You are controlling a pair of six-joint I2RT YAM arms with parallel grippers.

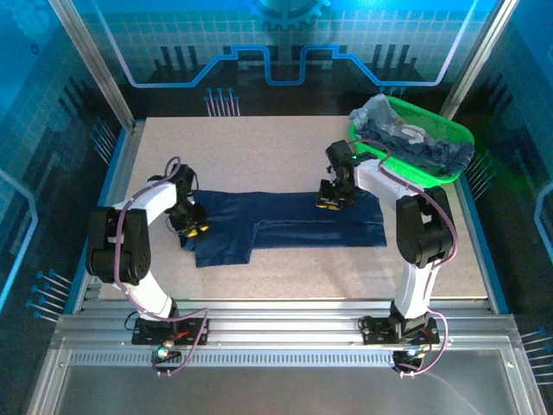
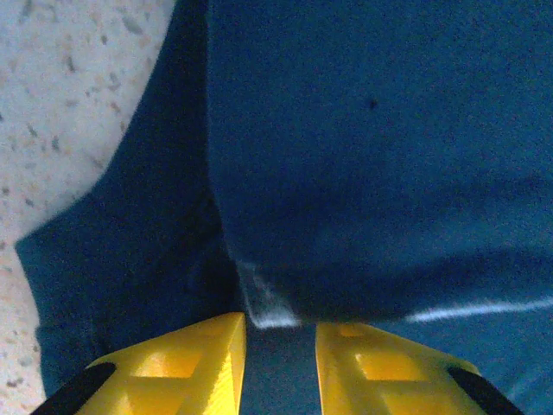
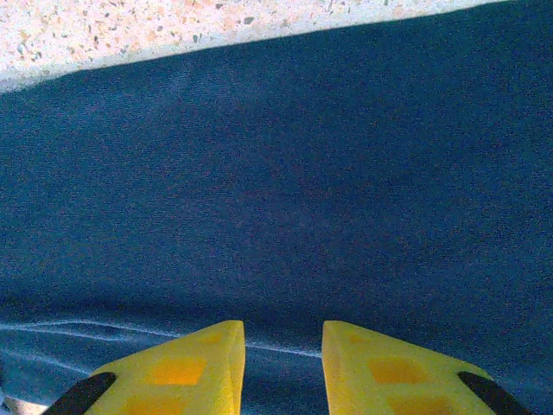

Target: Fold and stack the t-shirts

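Observation:
A dark navy t-shirt (image 1: 294,220) lies flat on the table, folded into a long band, with a sleeve sticking out toward the near left. My left gripper (image 1: 197,229) hovers low over its left end. In the left wrist view the yellow fingers (image 2: 207,363) stand apart over a folded edge of the shirt (image 2: 363,156), with nothing pinched between them. My right gripper (image 1: 333,201) is over the shirt's far edge, right of the middle. Its fingers (image 3: 380,363) are also parted above smooth navy cloth (image 3: 276,190), just behind a fold line.
A bright green basket (image 1: 460,135) at the far right corner holds more crumpled t-shirts (image 1: 402,138) in navy and grey-blue. Speckled table (image 1: 259,147) stretches behind and in front of the shirt. Metal frame rails run along both sides.

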